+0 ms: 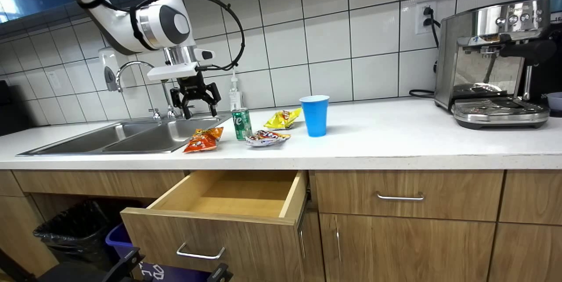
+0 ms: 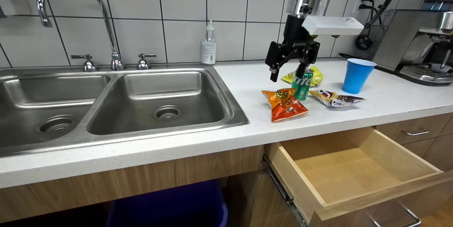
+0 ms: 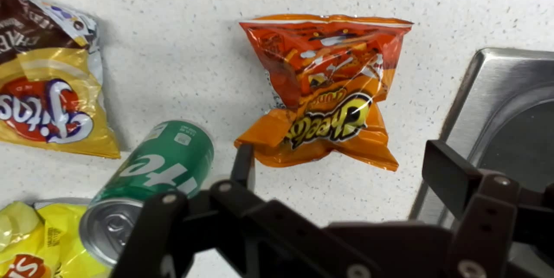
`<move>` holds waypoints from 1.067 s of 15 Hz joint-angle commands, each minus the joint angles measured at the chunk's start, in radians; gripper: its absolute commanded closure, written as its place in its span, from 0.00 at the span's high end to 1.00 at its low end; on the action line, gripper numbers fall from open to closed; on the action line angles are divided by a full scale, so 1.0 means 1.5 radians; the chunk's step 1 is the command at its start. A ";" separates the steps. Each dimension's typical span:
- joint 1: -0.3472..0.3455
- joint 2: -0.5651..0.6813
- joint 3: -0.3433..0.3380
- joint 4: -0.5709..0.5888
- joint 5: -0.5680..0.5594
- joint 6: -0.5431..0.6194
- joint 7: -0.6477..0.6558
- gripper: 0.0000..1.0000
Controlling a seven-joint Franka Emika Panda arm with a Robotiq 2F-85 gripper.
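Over the counter (image 1: 395, 135), beside the edge of the sink (image 2: 234, 116), the black gripper (image 2: 287, 74) hangs with its fingers spread wide, above and near an orange snack bag (image 3: 333, 96) that lies close to the counter's front edge, just beside the sink's rim. On the bag's side away from the sink a green can (image 2: 301, 91) stands upright, with a brown-and-gold bag (image 3: 47, 83) past it nearer the front edge and a yellow bag (image 1: 282, 119) nearer the back edge. Farther along the counter stands a blue cup (image 1: 315, 116), and below the front edge a wooden drawer (image 1: 250, 240) juts out.
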 commanded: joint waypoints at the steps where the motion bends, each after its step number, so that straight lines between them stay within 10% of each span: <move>1: 0.006 0.047 0.000 0.052 -0.027 0.017 -0.005 1.00; 16: 0.019 0.141 -0.008 0.108 -0.056 0.063 -0.005 1.00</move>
